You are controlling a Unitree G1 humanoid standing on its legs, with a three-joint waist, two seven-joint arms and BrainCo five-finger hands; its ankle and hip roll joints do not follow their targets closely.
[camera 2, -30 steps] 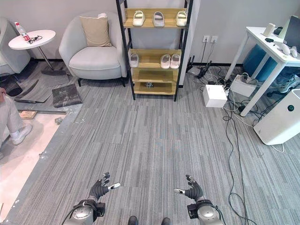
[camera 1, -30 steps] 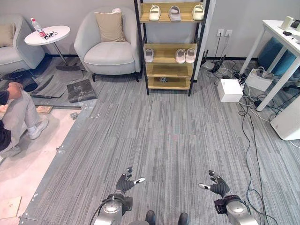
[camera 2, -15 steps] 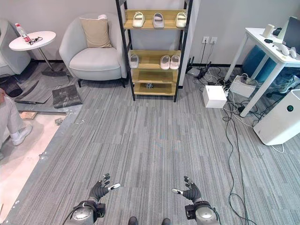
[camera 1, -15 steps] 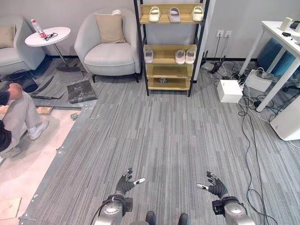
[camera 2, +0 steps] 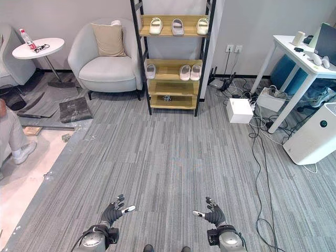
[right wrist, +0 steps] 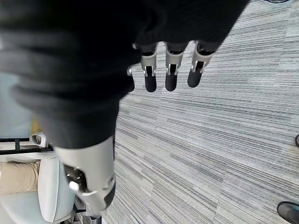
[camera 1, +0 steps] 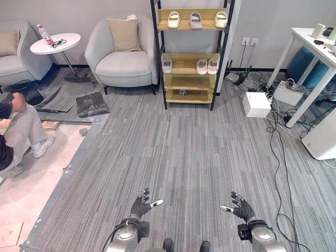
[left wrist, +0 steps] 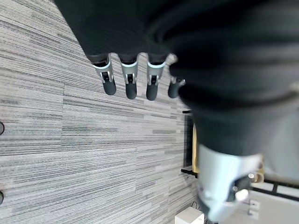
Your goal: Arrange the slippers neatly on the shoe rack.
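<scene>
The slippers [camera 1: 195, 20] are found on the shoe rack [camera 1: 191, 52] against the far wall, well apart from both hands. Three are set along the top shelf: a cream one near the shelf's left edge, a grey one in the middle, and a cream one near the right edge. Their long axes are aligned front to back across the shelf, but which end is the toe cannot be told at this range. On the second shelf a pale single slipper [camera 1: 167, 65] is placed near the left edge, and a pale pinkish pair [camera 1: 207, 65] is set side by side, touching or nearly so, toward the right edge, long axes again running front to back. A small dark object [camera 1: 182, 92] is seen on the lower shelf; what it is cannot be made out.

The left hand [camera 1: 140, 205] and the right hand [camera 1: 241, 208] are held low over the grey carpet [camera 1: 189, 152], fingers [left wrist: 130, 84] straight and spread, nothing grasped.

A broad stretch of open carpet is left between the hands and the rack. The rack's left side is flanked by a grey armchair [camera 1: 123, 52], and its right by a white box [camera 1: 256, 103] and trailing cables [camera 1: 275, 131]. A white bench [camera 1: 315, 58] is set at the right edge of the room. A seated person [camera 1: 16, 131] is seen at the left.
</scene>
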